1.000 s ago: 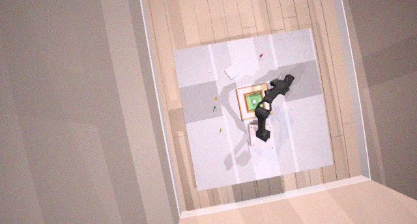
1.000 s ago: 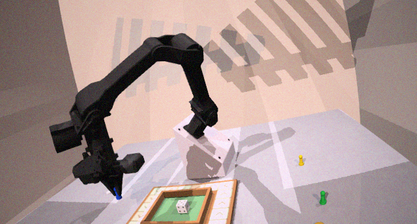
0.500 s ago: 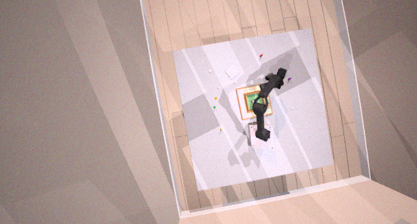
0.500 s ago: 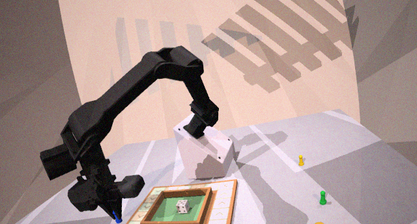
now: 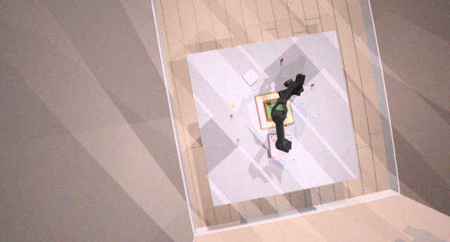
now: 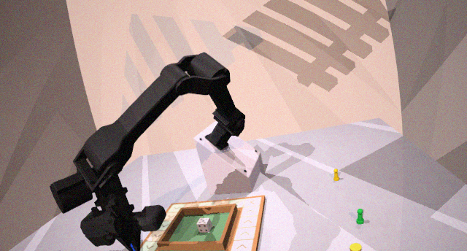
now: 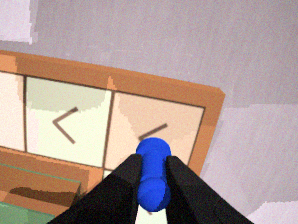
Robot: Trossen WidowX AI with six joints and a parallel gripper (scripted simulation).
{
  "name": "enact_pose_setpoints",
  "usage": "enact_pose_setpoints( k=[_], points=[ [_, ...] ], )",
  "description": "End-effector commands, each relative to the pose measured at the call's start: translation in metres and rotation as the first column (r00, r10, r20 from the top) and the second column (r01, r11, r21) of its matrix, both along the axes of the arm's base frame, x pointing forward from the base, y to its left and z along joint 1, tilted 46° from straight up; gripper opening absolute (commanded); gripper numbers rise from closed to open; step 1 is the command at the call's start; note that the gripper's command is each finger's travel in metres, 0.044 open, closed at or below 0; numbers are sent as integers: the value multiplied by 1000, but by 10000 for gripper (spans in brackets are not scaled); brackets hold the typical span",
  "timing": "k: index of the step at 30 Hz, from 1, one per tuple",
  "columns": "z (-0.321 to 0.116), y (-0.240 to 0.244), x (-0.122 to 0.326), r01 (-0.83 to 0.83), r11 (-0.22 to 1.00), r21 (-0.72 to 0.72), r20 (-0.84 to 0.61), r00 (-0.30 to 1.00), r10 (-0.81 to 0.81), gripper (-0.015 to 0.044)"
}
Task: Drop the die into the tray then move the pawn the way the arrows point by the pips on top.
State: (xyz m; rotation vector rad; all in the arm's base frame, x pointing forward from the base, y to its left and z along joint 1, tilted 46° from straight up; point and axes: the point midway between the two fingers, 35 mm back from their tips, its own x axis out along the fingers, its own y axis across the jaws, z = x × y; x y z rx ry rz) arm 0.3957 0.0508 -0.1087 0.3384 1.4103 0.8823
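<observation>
- Top view: The board (image 5: pixel 259 120) (image 6: pixel 252 225) (image 7: pixel 150 80) is partly covered by the arm (image 5: pixel 280 129) (image 6: pixel 146 103), and the hand (image 5: pixel 298 88) (image 6: pixel 132 246) (image 7: pixel 153 164) is held out past one corner region. The fingertips are hidden here, so no grip can be judged from this side. The red pawn (image 5: pixel 281 60), the purple pawn (image 5: pixel 312 85) and the green pawn (image 5: pixel 231 116) (image 6: pixel 360 216) are seen standing apart from the board on the worktop (image 5: pixel 316 154) (image 6: pixel 303 203).
- Exterior view: The die (image 6: pixel 203 225) is seen inside the tray (image 5: pixel 265 110) (image 6: pixel 197 243) (image 7: pixel 40 185), clear of the hand, so the drop can be counted as done. Its top pips are too blurred to be read with certainty. A bit of the blue pawn (image 6: pixel 133 247) (image 7: pixel 153 194) is made out at the fingertips, low in the frame.
- Wrist view: The blue pawn is gripped between the closed fingers, over the corner part of the ring, where arrows are printed on the squares. Whether the board is touched by its foot cannot be told. The move appears to be under way; the pawn is left to be set on the counted square, released, and the arm drawn clear.
</observation>
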Motion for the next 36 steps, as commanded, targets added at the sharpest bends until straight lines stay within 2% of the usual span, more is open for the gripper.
enact_pose_setpoints(
  k=[1, 10, 20, 24, 27, 31, 36],
  points=[
    [-4, 3, -2, 5, 1000, 5, -6, 1000, -5, 0],
    [-13, 12, -3, 5, 1000, 6, -6, 1000, -5, 0],
    [-7, 7, 0, 1, 1000, 0, 2, 1000, -1, 263],
    [24, -25, 4, 5, 1000, 3, -5, 1000, -5, 368],
    [26, -27, 4, 5, 1000, 3, -6, 1000, -5, 440],
    [32, -30, -2, 9, 1000, 1, -9, 1000, -9, 440],
    [74, -53, -52, 39, 999, -12, -38, 998, -40, 440]
  ],
)
